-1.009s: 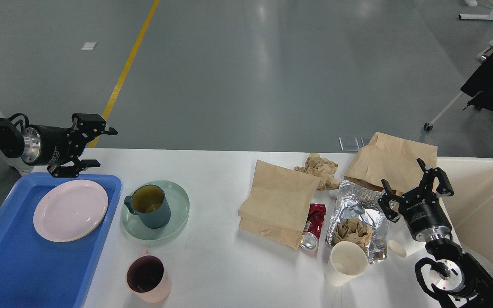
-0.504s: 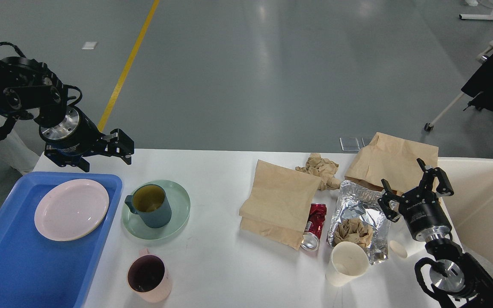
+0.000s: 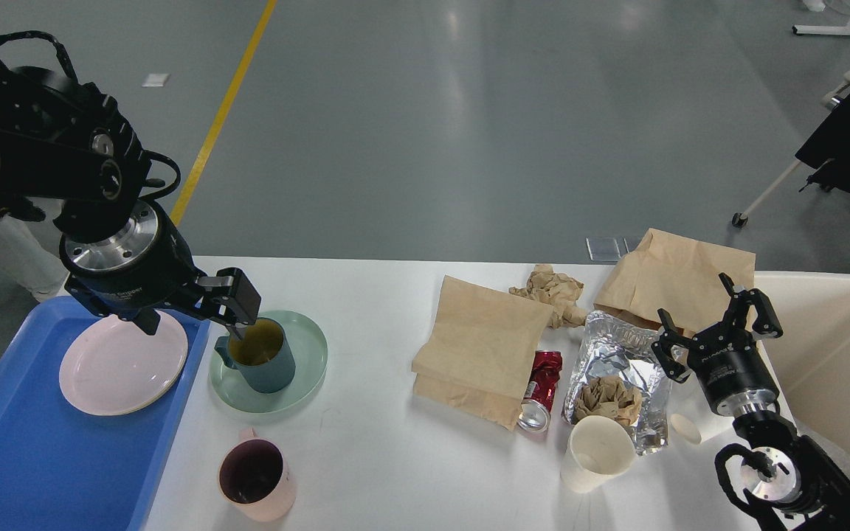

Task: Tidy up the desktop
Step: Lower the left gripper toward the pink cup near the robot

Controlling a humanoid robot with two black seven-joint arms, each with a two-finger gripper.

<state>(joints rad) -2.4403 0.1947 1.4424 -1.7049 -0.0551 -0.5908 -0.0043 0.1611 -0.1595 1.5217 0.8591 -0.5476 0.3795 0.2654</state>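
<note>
The white desktop (image 3: 381,457) holds dishes on the left and rubbish on the right. My left gripper (image 3: 192,313) is open and hangs over the blue tray's right edge, one finger (image 3: 237,299) just above the handle side of a dark blue mug (image 3: 261,355). The mug stands on a green plate (image 3: 299,387). A pink plate (image 3: 119,365) lies in the blue tray (image 3: 34,457). A pink mug (image 3: 255,479) stands near the front edge. My right gripper (image 3: 713,326) is open and empty, beside a foil bag (image 3: 620,354).
Two brown paper bags (image 3: 480,346) (image 3: 679,276), crumpled paper (image 3: 554,289), a red can (image 3: 539,391), a white paper cup (image 3: 596,451) and a small white lid (image 3: 683,428) lie on the right. A cream bin (image 3: 838,354) stands at the right edge.
My left arm has swung right and up from beyond the tray's far corner, and the gripper is now over the tray edge by the blue mug. The right arm has not moved.
</note>
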